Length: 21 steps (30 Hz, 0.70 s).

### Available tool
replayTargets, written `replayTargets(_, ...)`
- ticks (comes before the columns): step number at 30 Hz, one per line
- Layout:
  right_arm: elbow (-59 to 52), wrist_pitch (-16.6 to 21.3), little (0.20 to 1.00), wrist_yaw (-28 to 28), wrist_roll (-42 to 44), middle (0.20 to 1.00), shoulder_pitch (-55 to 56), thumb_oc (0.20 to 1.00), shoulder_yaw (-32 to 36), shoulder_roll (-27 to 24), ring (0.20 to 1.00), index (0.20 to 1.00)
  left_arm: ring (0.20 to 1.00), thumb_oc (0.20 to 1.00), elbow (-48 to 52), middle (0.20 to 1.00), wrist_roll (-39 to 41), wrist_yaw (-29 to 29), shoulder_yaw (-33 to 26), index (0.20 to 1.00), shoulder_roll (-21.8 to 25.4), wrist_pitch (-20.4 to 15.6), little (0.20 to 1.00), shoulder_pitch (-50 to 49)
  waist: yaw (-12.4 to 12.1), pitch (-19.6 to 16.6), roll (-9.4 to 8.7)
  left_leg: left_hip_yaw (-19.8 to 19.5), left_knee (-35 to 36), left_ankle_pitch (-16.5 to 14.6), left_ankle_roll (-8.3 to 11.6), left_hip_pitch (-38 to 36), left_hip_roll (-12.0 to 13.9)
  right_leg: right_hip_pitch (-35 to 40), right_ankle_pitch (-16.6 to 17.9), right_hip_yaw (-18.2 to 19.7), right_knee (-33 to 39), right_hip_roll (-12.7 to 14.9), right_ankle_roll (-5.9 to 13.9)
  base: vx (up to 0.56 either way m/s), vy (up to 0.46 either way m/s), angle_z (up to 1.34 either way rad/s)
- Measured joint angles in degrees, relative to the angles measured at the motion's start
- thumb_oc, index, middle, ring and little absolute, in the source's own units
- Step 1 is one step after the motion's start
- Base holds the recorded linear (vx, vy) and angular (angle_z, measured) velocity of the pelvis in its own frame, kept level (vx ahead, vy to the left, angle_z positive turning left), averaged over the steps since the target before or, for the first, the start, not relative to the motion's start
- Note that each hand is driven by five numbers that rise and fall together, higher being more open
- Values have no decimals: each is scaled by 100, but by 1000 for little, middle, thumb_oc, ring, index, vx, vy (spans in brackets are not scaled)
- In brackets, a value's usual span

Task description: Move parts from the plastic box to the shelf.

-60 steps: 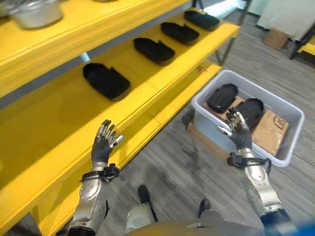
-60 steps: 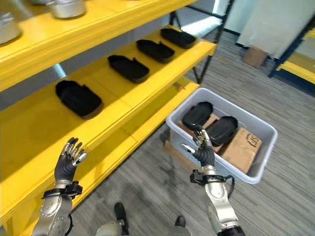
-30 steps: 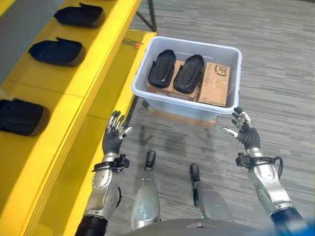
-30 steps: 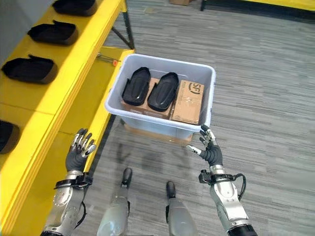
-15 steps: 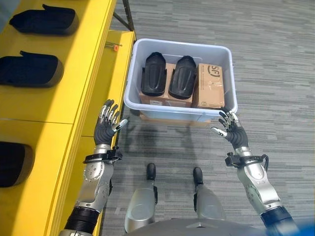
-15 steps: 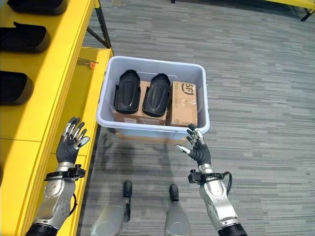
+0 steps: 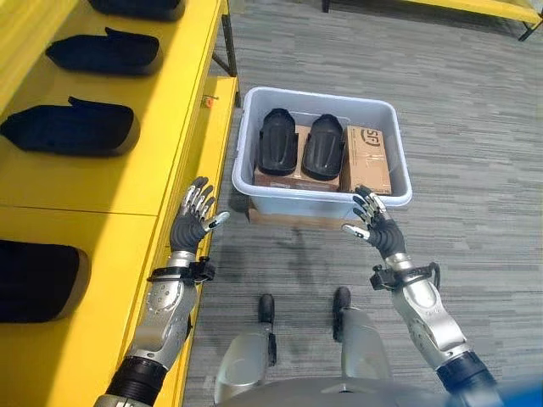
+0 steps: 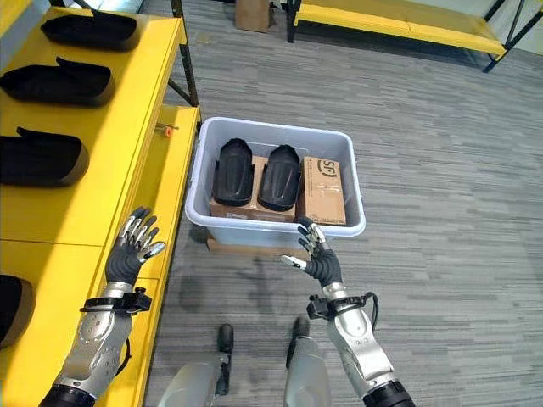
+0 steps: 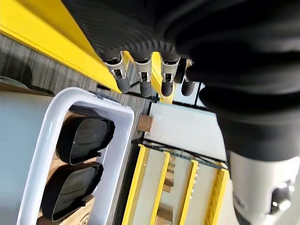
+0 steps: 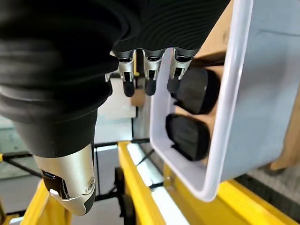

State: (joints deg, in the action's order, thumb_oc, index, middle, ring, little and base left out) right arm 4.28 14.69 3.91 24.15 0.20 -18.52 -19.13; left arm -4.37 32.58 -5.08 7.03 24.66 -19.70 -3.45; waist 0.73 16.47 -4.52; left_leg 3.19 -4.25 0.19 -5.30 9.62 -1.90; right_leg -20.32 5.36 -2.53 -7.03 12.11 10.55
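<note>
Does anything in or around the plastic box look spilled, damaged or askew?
Nothing stands out. Two black parts lie side by side on cardboard boxes inside the plastic box; others sit spaced along the shelf. Left hand and right hand are open, holding nothing.

A pale grey plastic box (image 7: pixel 399 197) sits on the floor just ahead of the right robot hand (image 7: pixel 376 231), its near rim close to the spread fingertips. Two black, rounded parts (image 7: pixel 277 141) (image 7: pixel 323 146) lie side by side inside it on brown cartons, well ahead of the left robot hand (image 7: pixel 190 225). The yellow shelf (image 7: pixel 102 182) runs along beside that hand, with more black parts (image 7: pixel 71 129) laid on it.
</note>
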Motion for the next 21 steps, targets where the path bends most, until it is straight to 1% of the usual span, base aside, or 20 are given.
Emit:
replayTargets(1,1,-1,1000,5,3,1000,27,1000,20,2,1000,1000,1000,1000,-95,1000,-1,0,-12,1000,-18,25,1000,21,69,2,-10,13,71,44,47,-10,-41,148,114,-41,973,20,183,194,-126,-14)
replayTargets(2,1,-6,1000,16,4,1000,32,1000,23,-2,1000,1000,1000,1000,-199,1000,0,-5,-44,1000,-102,33,1000,31,116,13,-16,47,97,34,32,-36,-71,106,230,-36,1277,57,189,264,-172,10)
replayTargets(3,-6,-7,1000,15,1,1000,102,1000,27,12,1000,1000,1000,1000,-259,1000,-2,-4,-43,1000,-266,34,1000,-49,181,28,-2,14,154,-9,26,-171,-79,93,397,34,1272,78,165,285,-191,13)
replayTargets(4,-67,-6,1000,16,3,1000,211,1000,59,6,1000,1000,1000,1000,-260,1000,1,2,-20,1000,-342,35,1000,-57,161,26,-18,-26,225,-6,47,-254,-85,206,442,42,1231,58,132,373,-302,43)
replayTargets(5,-115,-8,1000,11,6,1000,386,1000,126,5,1000,1000,1000,1000,-226,1000,2,23,99,1000,-421,40,1000,-79,142,-45,-120,-135,458,22,145,-501,-96,453,520,8,976,31,26,419,-371,69)
replayTargets(6,-116,-4,1000,-16,6,1000,424,1000,212,12,1000,1000,1000,1000,-60,1000,5,32,136,1000,-322,42,1000,-157,162,-208,-277,-330,564,6,327,-598,-94,819,590,12,869,-52,-65,421,-384,74)
replayTargets(7,-86,-4,1000,-20,11,1000,417,1000,260,1,1000,1000,1000,1000,13,1000,7,50,132,1000,-279,42,1000,-166,156,-245,-331,-384,565,3,419,-621,-73,1002,431,11,954,-95,-293,349,-321,41)
replayTargets(8,-45,-6,1000,-11,63,1000,334,1000,301,-46,1000,1000,1000,1000,75,1000,16,84,127,1000,-287,46,1000,-191,155,-241,-218,-395,531,-43,540,-642,158,1051,407,-44,965,-319,-410,246,-227,8)
replayTargets(9,-45,-6,1000,-3,118,1000,264,1000,310,-73,1000,1000,1000,1000,124,1000,22,114,134,1000,-294,48,1000,-248,167,-272,-139,-405,566,-55,613,-706,311,1106,352,-82,964,-464,-469,211,-194,-6)
replayTargets(11,-60,0,1000,1,154,1000,210,1000,360,-213,1000,1000,1000,1000,128,1000,63,174,139,1000,-377,59,1000,-289,226,-362,-2,-438,662,-45,725,-874,601,1239,249,-156,957,-745,-561,179,-164,-3)
replayTargets(13,-63,28,1000,25,157,1000,200,1000,521,-329,1000,1000,1000,1000,208,1000,66,265,144,1000,-387,59,1000,-297,326,-459,81,-508,658,-32,799,-930,854,1321,95,-161,954,-996,-697,161,-159,-3)
replayTargets(15,-63,36,1000,26,166,1000,201,1000,575,-459,1000,1000,1000,1000,259,1000,105,273,146,1000,-387,62,1000,-277,365,-489,136,-542,677,-16,872,-958,1021,1342,0,-164,954,-1163,-788,133,-140,-5)
replayTargets(17,-59,37,1000,26,174,1000,315,1000,613,-470,1000,1000,1000,1000,259,1000,280,282,166,1000,-386,80,1000,-287,412,-523,198,-563,672,24,937,-952,1167,1357,-70,-216,951,-1305,-886,101,-111,5)
replayTargets(19,-57,37,1000,26,202,1000,362,1000,616,-469,1000,1000,1000,1000,259,1000,288,310,195,1000,-386,89,1000,-304,460,-523,248,-614,671,53,982,-936,1238,1357,-122,-289,918,-1376,-965,95,-135,14)
replayTargets(20,-44,37,1000,24,211,1000,411,1000,617,-466,1000,1000,1000,1000,259,1000,287,359,205,1000,-386,104,1000,-319,462,-535,290,-668,659,58,991,-934,1277,1354,-204,-316,880,-1431,-1044,67,-133,17)
replayTargets(21,-11,42,1000,20,220,1000,488,1000,619,-442,1000,1000,1000,1000,258,1000,290,399,201,1000,-378,151,1000,-337,443,-555,292,-699,437,27,1146,-790,1308,1245,-312,-313,712,-1449,-1194,30,-160,14)
